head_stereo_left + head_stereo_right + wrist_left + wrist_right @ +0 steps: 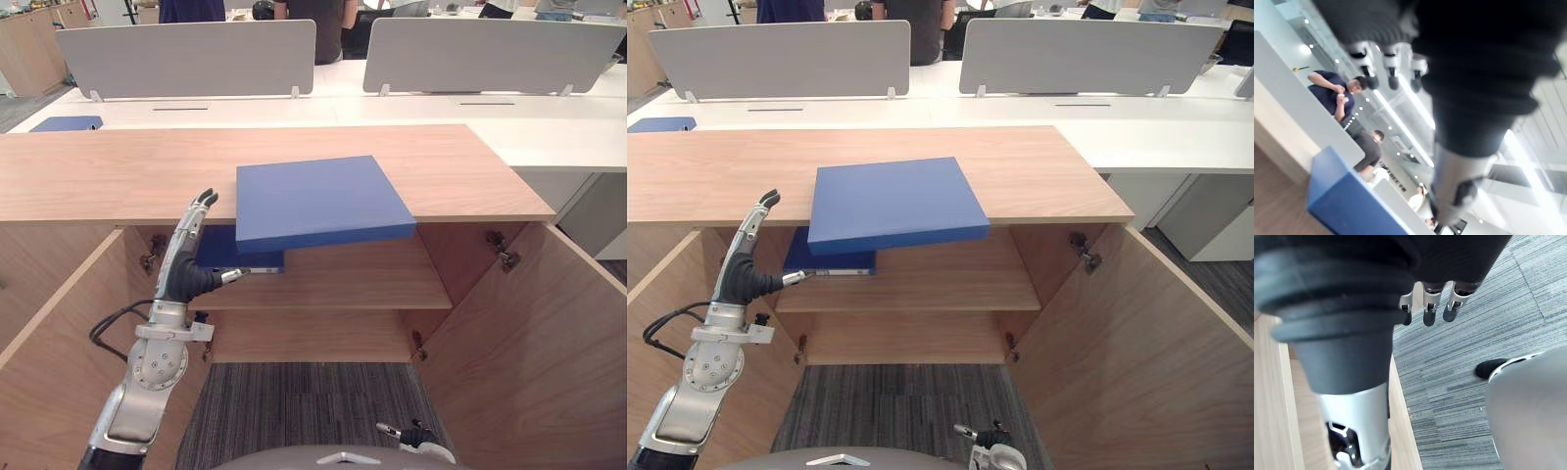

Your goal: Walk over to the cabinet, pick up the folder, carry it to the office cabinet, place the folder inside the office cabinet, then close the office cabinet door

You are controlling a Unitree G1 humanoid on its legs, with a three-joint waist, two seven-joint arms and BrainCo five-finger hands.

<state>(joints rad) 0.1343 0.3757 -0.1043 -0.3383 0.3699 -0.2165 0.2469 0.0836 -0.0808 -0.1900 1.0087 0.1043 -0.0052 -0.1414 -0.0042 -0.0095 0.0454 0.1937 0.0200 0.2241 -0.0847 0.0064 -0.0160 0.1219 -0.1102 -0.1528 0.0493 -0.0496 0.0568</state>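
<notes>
Left hand [189, 262] is standing upright at the open front of the office cabinet [98, 171], fingers straight and spread loosely, thumb sticking out sideways, gripping nothing at all. Just above and to the right of those fingertips, the big blue folder [318, 201] is lying flat on the cabinet's top, its near edge hanging out over the opening. Right beside the thumb, a second blue folder [235, 253] is resting on the inner shelf [362, 279]; the thumb tip is pointing at its lower edge, and whether it is touching I cannot tell. Both doors are swinging wide: the left door [49, 343] is sitting just outside the left hand, the right door [529, 352] well across on the far side.

Right hand [1430, 303] is hanging low, well below and to the right of the left one, fingers relaxed and holding nothing, pointing down at the grey carpet [294, 401].

Beyond the left hand, past the cabinet top, white desks are running across with grey divider screens [186, 54], another blue item [67, 123] is lying on the desk at far left, and people [328, 24] are standing behind the screens.
</notes>
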